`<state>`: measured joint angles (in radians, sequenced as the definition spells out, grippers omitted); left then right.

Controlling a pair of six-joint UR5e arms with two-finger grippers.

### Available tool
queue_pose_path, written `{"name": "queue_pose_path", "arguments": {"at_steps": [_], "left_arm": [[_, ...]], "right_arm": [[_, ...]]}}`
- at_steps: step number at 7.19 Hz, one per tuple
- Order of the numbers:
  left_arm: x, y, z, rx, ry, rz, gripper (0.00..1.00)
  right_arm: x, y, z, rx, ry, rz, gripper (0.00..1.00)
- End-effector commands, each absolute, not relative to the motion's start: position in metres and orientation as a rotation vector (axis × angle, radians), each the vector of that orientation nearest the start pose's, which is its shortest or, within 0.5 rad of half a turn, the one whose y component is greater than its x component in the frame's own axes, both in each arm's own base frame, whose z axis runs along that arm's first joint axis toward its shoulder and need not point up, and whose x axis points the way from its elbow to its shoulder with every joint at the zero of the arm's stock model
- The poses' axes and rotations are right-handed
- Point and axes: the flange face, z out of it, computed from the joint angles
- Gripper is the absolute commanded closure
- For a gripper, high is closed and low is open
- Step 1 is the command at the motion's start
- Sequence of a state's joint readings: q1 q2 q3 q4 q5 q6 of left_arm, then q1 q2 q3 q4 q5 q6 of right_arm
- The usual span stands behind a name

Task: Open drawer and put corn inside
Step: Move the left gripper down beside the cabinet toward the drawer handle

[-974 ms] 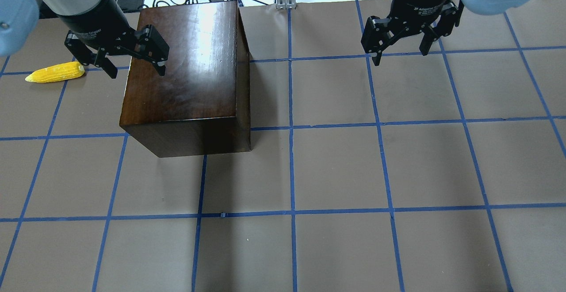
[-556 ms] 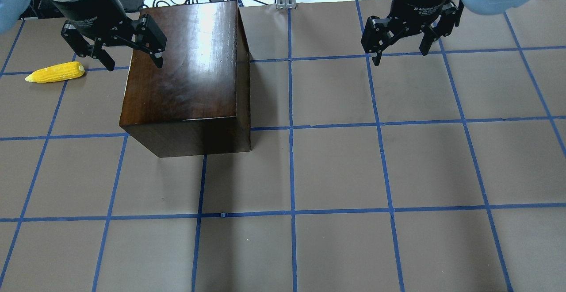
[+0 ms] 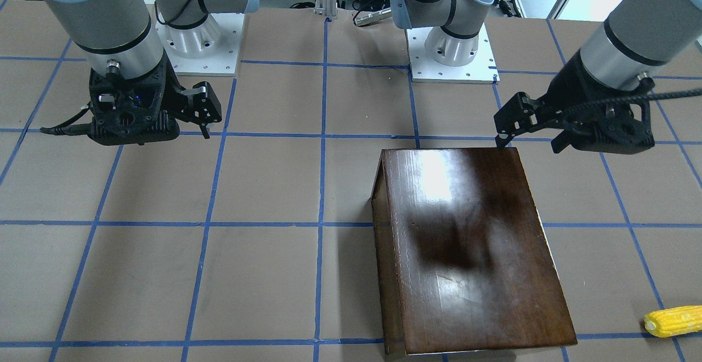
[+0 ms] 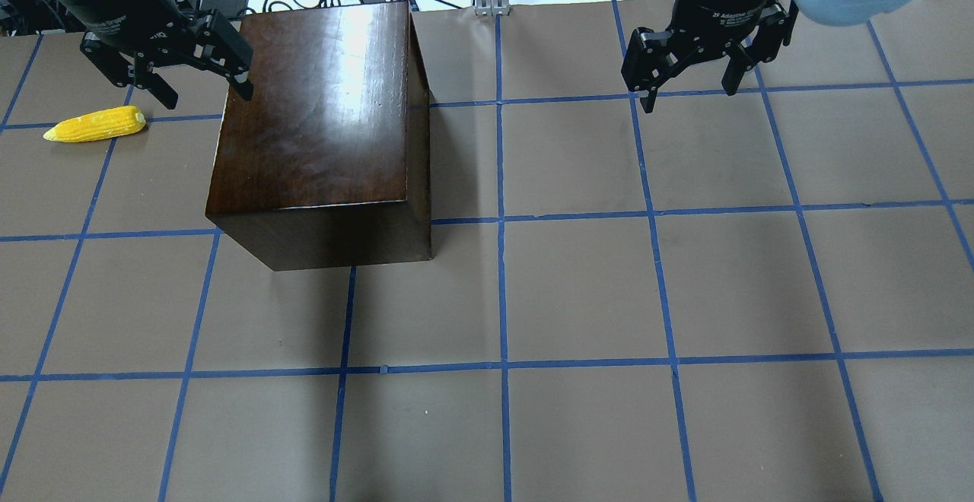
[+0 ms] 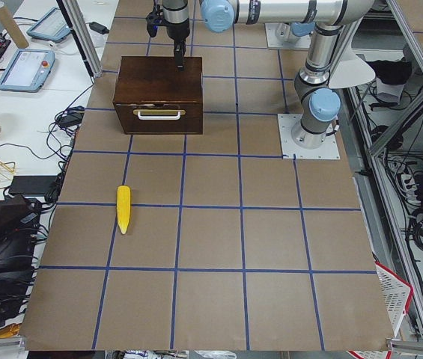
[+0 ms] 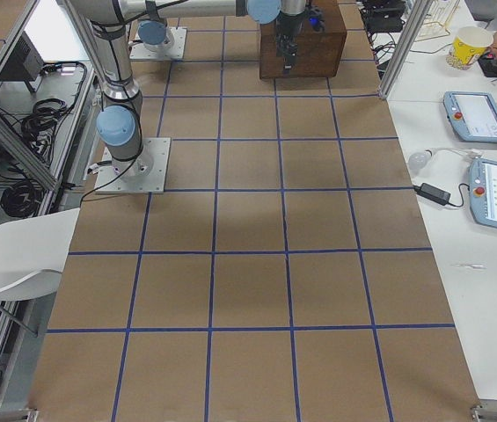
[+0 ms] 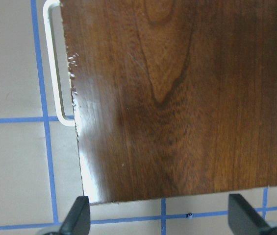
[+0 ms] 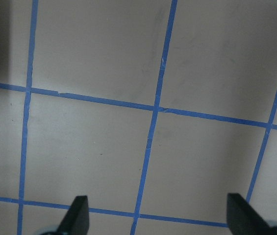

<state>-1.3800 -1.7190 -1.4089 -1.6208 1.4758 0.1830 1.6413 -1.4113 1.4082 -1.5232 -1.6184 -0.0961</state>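
Yellow, bumpy corn cob (image 4: 95, 124) lies on the brown, blue-taped table (image 4: 578, 289) at the overhead view's left edge, just below and left of my left gripper (image 4: 204, 93), not touching it. That gripper's jaws are spread wide and empty above the upper left corner of the glossy dark-brown wooden cabinet (image 4: 319, 122). The cabinet's dark-fronted drawer (image 5: 189, 120) sits closed, white handle (image 5: 157, 114) outward. My right gripper (image 4: 689, 95) hangs at upper right, jaws wide, empty.

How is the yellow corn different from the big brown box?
The corn is bright yellow; the box is dark brown. The corn is small and tapered; the box is much bigger and blocky. The corn is bumpy; the box shiny. Both sit on the table.
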Motion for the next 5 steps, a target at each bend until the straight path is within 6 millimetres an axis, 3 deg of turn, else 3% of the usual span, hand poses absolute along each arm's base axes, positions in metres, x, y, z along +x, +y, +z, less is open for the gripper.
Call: {"name": "queue_pose_path", "arguments": {"at_steps": [1, 2, 3, 4, 5], "left_arm": [[0.012, -0.599, 0.456, -0.032, 3.246, -0.003, 0.00], [0.043, -0.606, 0.440, -0.051, 3.252, 0.026, 0.00], [0.082, -0.612, 0.422, 0.066, 3.266, 0.029, 0.00], [0.113, -0.619, 0.397, 0.028, 3.326, 0.040, 0.00], [0.131, -0.629, 0.371, -0.020, 3.384, 0.049, 0.00]], "right_arm": [[0.167, -0.544, 0.479, -0.265, 3.177, 0.072, 0.00], [0.167, -0.544, 0.479, -0.265, 3.177, 0.072, 0.00], [0.167, -0.544, 0.479, -0.265, 3.177, 0.072, 0.00], [0.167, -0.544, 0.479, -0.268, 3.176, 0.072, 0.00], [0.167, -0.544, 0.479, -0.265, 3.177, 0.072, 0.00]]}}
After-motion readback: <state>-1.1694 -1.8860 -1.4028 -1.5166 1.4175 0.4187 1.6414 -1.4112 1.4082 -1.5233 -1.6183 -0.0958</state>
